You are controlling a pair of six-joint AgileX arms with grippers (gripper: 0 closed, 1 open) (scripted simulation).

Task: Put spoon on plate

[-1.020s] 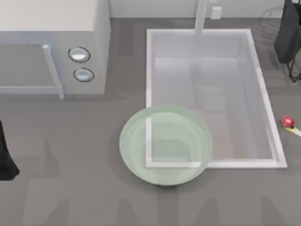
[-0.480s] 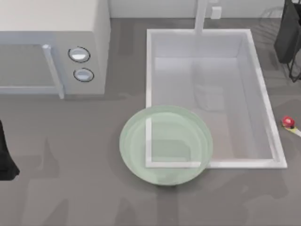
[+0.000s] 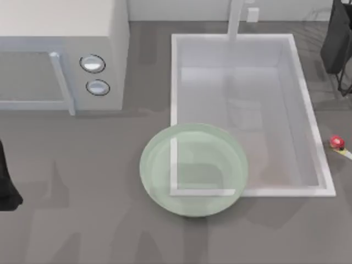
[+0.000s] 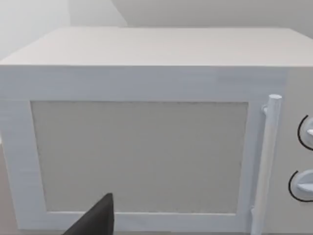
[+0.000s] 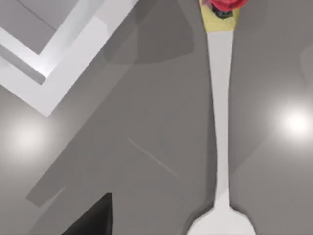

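Observation:
The pale green plate (image 3: pixel 193 169) lies at the table's middle front, overlapping the front left corner of the sink. The spoon lies on the table by the right edge, past the sink, and its red knob (image 3: pixel 337 143) shows there. In the right wrist view the spoon's white handle (image 5: pixel 220 122) runs from the red knob (image 5: pixel 225 5) to the bowl (image 5: pixel 222 224), flat on the grey table. A dark part of my right gripper (image 5: pixel 93 218) sits beside it, apart from it. My left arm (image 3: pixel 5 184) is parked at the left edge.
A white microwave (image 3: pixel 60 55) stands at the back left, and its door (image 4: pixel 137 156) faces the left wrist camera. The white rectangular sink (image 3: pixel 308 110) takes up the back right, with its corner (image 5: pixel 63 63) near the spoon. My right arm (image 3: pixel 338 38) is out of the top view, off its right edge.
Plate and spoon have stayed where they were. Only faint shadows on the table in front of the sink have shifted.

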